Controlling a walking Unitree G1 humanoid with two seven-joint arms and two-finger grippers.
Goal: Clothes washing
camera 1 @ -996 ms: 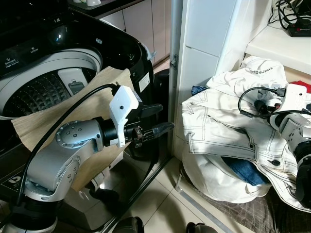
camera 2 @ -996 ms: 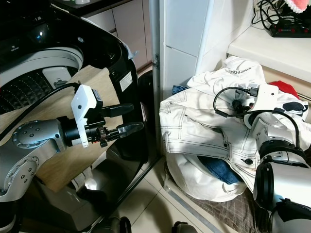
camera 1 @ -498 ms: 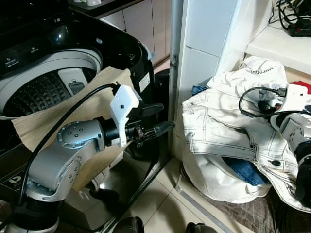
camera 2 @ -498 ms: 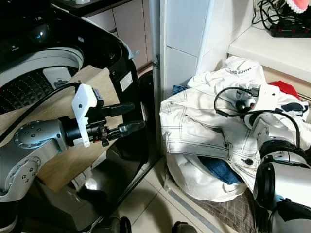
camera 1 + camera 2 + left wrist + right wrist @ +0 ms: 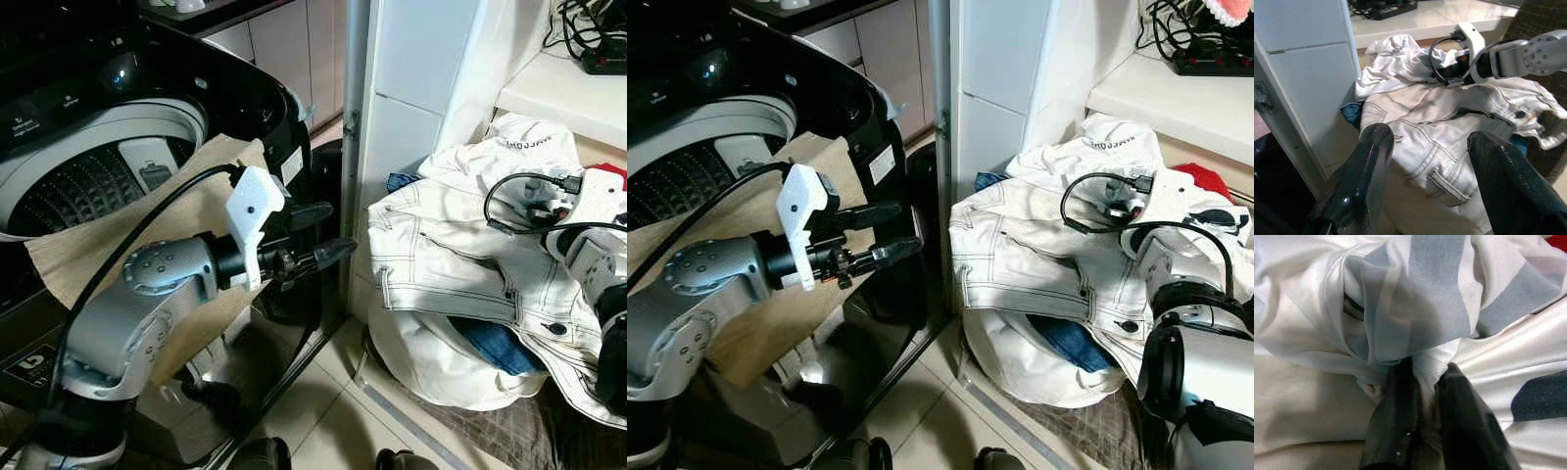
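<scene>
Left gripper is raised in front of the washing machine, pointing toward the clothes pile on the robot's right. Its two black fingers stand well apart with nothing between them; through the gap the left wrist view shows the white denim jacket.

The washing machine is a black top-loader on the robot's left, with the drum exposed. A tan cloth hangs over its front rim and down the front panel, behind the left arm.

The white denim jacket lies spread on top of a heap on the floor, just beside the white pillar. A white sack-like bundle sits under it, and blue fabric shows at the gap between the two. A second white garment with printed lettering lies at the back of the heap, near the white shelf. A bit of red cloth shows at the heap's right end.

Right gripper is down in the pile at the right end. Its fingers are pinched almost together on a fold of white and grey patterned fabric, which bunches up just beyond the fingertips.
</scene>
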